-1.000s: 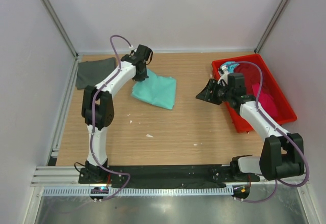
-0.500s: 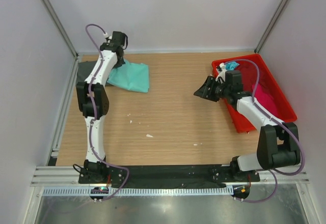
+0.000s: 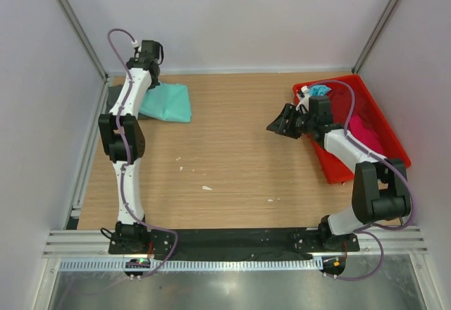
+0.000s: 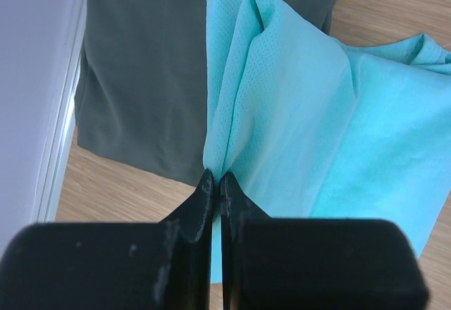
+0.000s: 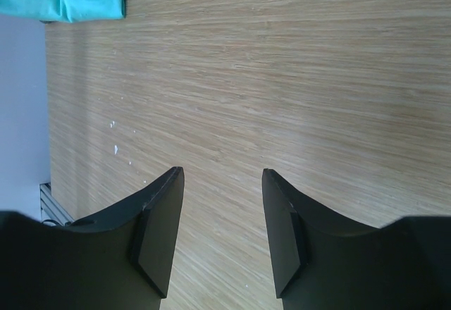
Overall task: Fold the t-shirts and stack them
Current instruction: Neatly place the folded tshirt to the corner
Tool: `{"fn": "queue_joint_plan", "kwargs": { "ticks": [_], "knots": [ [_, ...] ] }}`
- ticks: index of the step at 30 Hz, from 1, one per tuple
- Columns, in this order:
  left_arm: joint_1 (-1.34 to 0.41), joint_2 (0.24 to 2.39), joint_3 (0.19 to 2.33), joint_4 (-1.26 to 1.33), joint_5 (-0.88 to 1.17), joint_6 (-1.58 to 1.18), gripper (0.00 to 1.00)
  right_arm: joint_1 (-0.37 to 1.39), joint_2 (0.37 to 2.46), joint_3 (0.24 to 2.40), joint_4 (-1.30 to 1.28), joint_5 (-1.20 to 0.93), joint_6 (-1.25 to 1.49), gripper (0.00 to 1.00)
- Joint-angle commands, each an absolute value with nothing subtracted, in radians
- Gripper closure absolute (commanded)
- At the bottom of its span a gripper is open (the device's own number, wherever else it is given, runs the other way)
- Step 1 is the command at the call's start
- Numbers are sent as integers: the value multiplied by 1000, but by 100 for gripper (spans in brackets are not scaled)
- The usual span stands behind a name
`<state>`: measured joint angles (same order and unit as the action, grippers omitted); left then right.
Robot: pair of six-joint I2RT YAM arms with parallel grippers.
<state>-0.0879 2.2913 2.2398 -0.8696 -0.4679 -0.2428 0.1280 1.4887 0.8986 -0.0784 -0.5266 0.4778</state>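
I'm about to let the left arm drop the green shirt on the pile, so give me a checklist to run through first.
1. Left gripper shut on green shirt: ok.
2. Green shirt centred on grey shirt: not ok, it covers one side only.
3. Green shirt lying flat: not ok, ridged at the pinch.
4. Right gripper open, empty, away from the pile: ok.
5. Pink shirt waiting in tray: ok.

Wood table [image 3: 246, 162] is all that's under and ahead of the right jaws. A few white specks [image 5: 116, 148] sit on it just ahead, off to their left. Red tray [image 3: 396, 153] is right behind them. Metal rail [image 4: 60, 162] runs close by, left of the left jaws.
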Motion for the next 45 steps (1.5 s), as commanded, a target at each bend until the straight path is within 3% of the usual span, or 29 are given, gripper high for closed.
{"fn": "queue_joint_plan", "kwargs": {
  "ticks": [1,34,45],
  "knots": [
    [-77,2215,2292,-787,-515,-193,100,127,1489,943,-25,-540,485,46],
    [-5,2163,2306,-761,-557,-121,100,129,1526,959,-28,-529,471,46],
    [117,2229,2246,-733,-577,-141,100,127,1548,965,-28,-523,465,46]
  ]
}}
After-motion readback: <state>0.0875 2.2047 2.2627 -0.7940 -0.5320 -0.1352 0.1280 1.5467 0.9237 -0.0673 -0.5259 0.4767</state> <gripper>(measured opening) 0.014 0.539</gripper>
